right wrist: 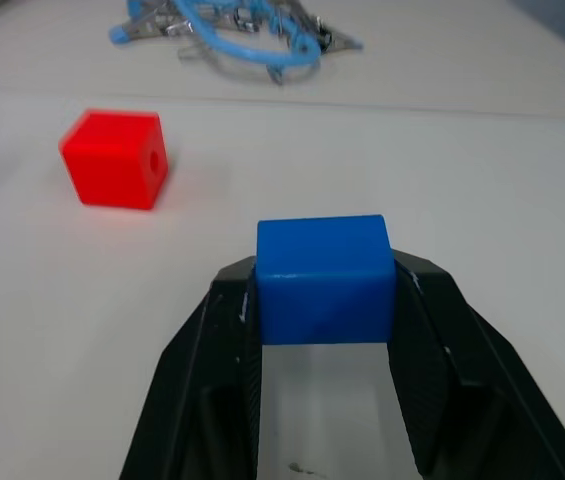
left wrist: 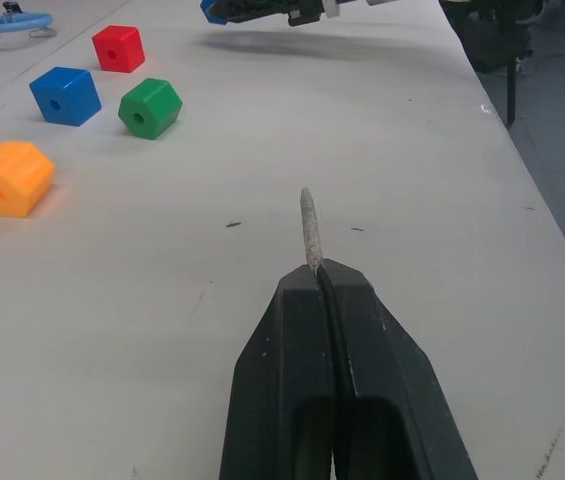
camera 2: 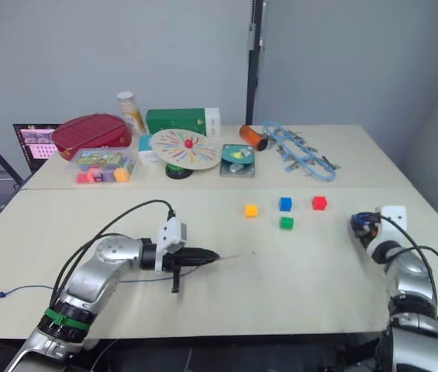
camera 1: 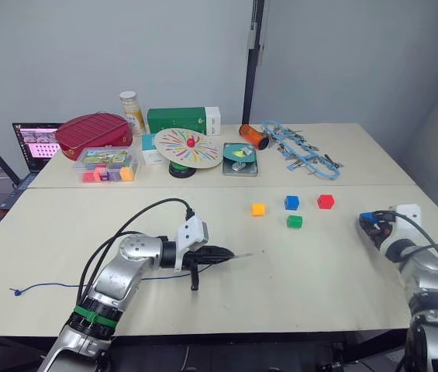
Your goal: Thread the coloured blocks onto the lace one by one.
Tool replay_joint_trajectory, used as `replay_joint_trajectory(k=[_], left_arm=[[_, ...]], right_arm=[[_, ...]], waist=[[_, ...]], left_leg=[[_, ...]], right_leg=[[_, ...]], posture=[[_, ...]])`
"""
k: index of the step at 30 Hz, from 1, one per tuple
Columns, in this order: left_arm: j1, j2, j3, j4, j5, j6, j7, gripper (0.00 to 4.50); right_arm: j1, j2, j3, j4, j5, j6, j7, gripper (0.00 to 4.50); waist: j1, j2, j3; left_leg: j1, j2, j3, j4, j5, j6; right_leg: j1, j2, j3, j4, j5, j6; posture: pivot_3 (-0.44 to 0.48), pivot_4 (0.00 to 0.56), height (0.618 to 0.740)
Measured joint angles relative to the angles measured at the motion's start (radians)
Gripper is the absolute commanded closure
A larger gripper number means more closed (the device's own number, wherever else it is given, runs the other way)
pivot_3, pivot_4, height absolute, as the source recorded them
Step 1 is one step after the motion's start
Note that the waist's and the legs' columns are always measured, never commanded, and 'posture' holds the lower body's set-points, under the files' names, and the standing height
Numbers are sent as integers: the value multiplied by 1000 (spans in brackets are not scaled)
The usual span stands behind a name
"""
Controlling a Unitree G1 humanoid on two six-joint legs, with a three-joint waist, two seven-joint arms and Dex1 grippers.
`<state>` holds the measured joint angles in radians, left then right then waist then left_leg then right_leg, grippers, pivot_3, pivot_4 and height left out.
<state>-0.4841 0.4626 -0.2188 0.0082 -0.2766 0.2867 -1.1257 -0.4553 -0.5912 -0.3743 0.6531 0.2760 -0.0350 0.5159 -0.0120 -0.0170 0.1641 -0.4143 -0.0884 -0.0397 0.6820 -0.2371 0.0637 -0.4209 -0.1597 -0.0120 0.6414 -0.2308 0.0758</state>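
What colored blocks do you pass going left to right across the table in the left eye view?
Orange-yellow block → blue block, with the green block just nearer → red block → second blue block in the right end effector.

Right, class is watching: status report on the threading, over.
Left gripper shut on lace, pale tip poking forward. Right gripper shut on a blue block. Orange block, blue, red, green loose on table. Nothing between grippers.

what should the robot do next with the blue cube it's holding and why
Probably bring the two grippers together. The right gripper is shut on a small blue plastic cube, and the left gripper pinches the thin dark-blue lace just behind its pale stiff tip, which points free. They are still well apart, so the cube's hole must meet the tip.
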Motion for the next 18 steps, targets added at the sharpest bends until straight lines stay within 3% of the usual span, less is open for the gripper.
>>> replay_joint_trajectory(k=[4,8,12,15,17,18], left_arm=[[-5,-4,-3,9,-1,0,-14,4500],[-20,-13,-6,30,-23,1,-67,4500],[-51,-16,-11,87,-23,-4,-94,4500],[-55,-21,-16,116,-21,-23,-104,4500],[-55,-26,-21,126,-22,-26,-116,4500],[-55,-25,-21,127,-24,-26,-127,4500]], right_arm=[[304,171,34,-558,94,234,-126,3315],[434,275,121,-894,122,422,-251,3315],[493,351,227,-1041,111,530,-333,3315],[525,401,235,-1070,111,568,-385,3315],[534,413,234,-1093,115,590,-400,2224],[541,416,234,-1100,124,606,-403,1949]], waist=[[0,1,-1],[0,2,-1],[6,2,-1],[12,2,-1],[13,2,-1],[13,2,-1]], left_leg=[[0,0,0,-2,-1,1],[2,0,0,-1,-1,4],[5,0,0,-2,-1,4],[7,-1,0,-2,-2,5],[7,0,0,-2,-2,5],[7,0,0,-2,-2,5]], right_leg=[[-2,0,2,2,0,0],[-2,1,2,3,0,0],[0,2,2,3,0,0],[0,2,2,2,0,0],[0,2,2,2,0,0],[0,2,2,2,0,0]], posture=[[0,150,740],[0,150,740],[0,150,740],[0,150,740],[0,150,740],[0,150,740]])
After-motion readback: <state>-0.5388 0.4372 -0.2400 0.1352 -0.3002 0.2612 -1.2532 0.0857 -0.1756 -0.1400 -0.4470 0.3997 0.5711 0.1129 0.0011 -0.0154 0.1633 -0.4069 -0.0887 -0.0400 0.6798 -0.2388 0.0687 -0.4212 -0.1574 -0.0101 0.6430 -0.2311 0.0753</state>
